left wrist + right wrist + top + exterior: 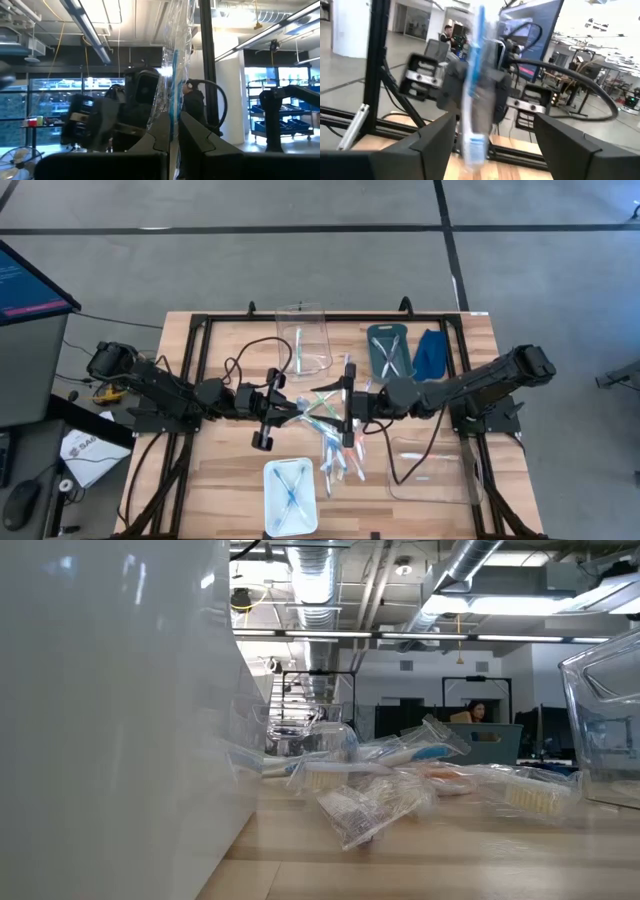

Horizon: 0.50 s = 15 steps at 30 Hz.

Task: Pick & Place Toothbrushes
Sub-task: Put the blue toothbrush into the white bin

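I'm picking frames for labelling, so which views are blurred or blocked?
Right wrist view: the blue toothbrush held up between the arms is smeared by motion. Low view: a white tray wall close to the lens fills the left half, out of focus. High view: sharp and evenly lit.

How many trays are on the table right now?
4, in the high view: upper clear tray at top middle, teal tray beside the blue cloth, white tray at bottom middle, lower clear tray at bottom right.
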Each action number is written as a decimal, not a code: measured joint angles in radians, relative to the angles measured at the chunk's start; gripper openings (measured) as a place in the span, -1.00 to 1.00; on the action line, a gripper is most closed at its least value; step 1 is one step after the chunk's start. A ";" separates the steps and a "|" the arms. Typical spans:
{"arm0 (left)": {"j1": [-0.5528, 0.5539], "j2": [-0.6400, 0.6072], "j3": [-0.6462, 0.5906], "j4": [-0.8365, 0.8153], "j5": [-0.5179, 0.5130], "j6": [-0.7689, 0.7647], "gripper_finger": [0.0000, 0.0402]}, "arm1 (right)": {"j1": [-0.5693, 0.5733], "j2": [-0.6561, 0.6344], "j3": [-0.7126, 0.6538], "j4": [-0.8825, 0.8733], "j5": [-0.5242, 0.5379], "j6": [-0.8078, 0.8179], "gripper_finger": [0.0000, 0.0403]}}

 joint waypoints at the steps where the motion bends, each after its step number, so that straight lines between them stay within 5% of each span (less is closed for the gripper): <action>1: 0.000 0.000 0.000 0.000 -0.003 0.005 -0.96 | 0.000 0.000 0.000 0.002 0.000 0.001 0.32; 15: 0.000 0.000 0.000 -0.001 -0.019 0.029 -0.96 | -0.002 0.000 0.000 0.007 -0.023 0.023 0.32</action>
